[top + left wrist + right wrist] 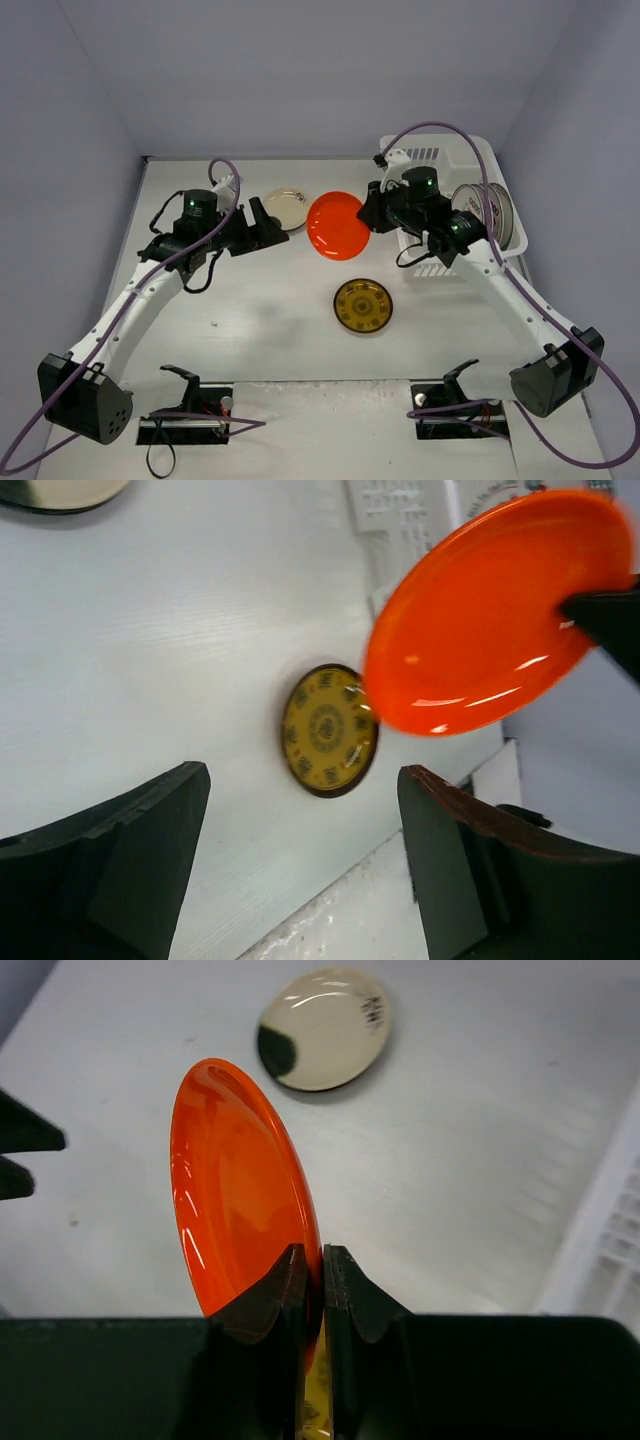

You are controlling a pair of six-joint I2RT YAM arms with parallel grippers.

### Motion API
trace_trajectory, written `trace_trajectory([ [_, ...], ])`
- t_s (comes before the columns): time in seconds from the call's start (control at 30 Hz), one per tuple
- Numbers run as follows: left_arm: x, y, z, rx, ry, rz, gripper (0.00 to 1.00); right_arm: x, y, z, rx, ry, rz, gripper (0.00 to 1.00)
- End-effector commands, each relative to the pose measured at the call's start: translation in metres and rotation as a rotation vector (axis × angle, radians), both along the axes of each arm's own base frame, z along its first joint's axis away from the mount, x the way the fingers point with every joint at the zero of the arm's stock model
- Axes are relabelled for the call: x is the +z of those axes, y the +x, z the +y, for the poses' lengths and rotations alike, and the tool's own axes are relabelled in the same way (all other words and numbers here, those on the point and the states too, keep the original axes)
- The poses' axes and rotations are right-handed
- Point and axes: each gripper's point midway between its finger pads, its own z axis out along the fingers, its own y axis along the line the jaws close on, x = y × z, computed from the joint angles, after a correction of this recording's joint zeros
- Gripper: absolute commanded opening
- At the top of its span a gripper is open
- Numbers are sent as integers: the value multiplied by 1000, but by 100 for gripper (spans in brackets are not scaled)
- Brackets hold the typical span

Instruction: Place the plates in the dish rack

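Note:
My right gripper (372, 218) is shut on the rim of the red-orange plate (337, 225) and holds it above the table; in the right wrist view the plate (235, 1190) stands on edge between the jaws of that gripper (321, 1260). My left gripper (262, 228) is open and empty, just left of that plate (495, 615), near the cream plate (287, 207). The dark yellow-brown plate (363, 305) lies flat on the table and shows in the left wrist view (328, 730). The white dish rack (445, 160) at the back right holds upright plates (497, 215).
The cream plate with a dark patch also shows in the right wrist view (325, 1028). The rack's wall (610, 1230) is at the right edge there. Two stands (190, 400) (460, 400) sit at the near edge. Pale walls enclose the table.

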Motion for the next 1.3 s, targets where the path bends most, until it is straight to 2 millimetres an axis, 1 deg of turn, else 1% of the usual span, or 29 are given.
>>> trace_trajectory([
  [0.0, -10, 9, 29, 82, 193, -12, 77, 67, 23, -58, -204, -190, -260, 0],
  [0.03, -15, 10, 36, 91, 239, -12, 78, 66, 25, -74, -253, -258, -265, 0],
  [0.07, -26, 9, 48, 130, 306, 19, 78, 77, 31, -98, -368, -331, -295, 0],
  [0.13, -41, 6, 59, 145, 378, 54, 78, 78, 34, -126, -450, -460, -311, 0],
  [0.17, -49, 2, 64, 147, 409, 78, 78, 80, 35, -149, -548, -540, -316, 0],
  [0.23, -61, 0, 72, 161, 459, 98, 78, 75, 38, -169, -605, -662, -307, 0],
  [0.27, -64, -2, 74, 163, 473, 106, 78, 70, 40, -186, -665, -728, -289, 0],
  [0.33, -68, -3, 79, 172, 494, 109, 79, 59, 44, -202, -695, -792, -262, 0],
  [0.37, -69, -5, 79, 171, 500, 113, 78, 50, 49, -216, -726, -822, -229, 0],
  [0.43, -71, -6, 80, 169, 507, 116, 78, 38, 52, -231, -755, -864, -189, 0],
  [0.47, -73, -7, 80, 166, 510, 121, 78, 29, 56, -243, -785, -895, -163, 0],
  [0.57, -74, -8, 79, 162, 509, 122, 78, 20, 61, -253, -788, -961, -161, 0],
  [0.6, -75, -9, 79, 159, 508, 124, 78, 20, 66, -256, -804, -973, -175, 0],
  [0.67, -77, -10, 77, 153, 506, 127, 78, 9, 69, -262, -797, -1043, -158, 0],
  [0.7, -79, -10, 76, 148, 503, 131, 79, 8, 72, -265, -805, -1055, -162, 0],
  [0.77, -80, -9, 73, 137, 494, 131, 79, -1, 75, -267, -781, -1102, -150, 0],
  [0.83, -79, -9, 70, 134, 490, 127, 78, -2, 79, -269, -791, -1111, -160, 0],
  [0.87, -80, -9, 69, 130, 490, 128, 78, -7, 81, -270, -784, -1121, -151, 0],
  [0.93, -80, -8, 66, 123, 487, 127, 79, -10, 83, -273, -781, -1132, -144, 0],
  [1.13, -85, -8, 59, 104, 477, 137, 78, -37, 86, -271, -727, -1132, -103, 0],
  [1.27, -85, -6, 55, 94, 468, 135, 78, -53, 84, -275, -716, -1128, -74, 0],
])
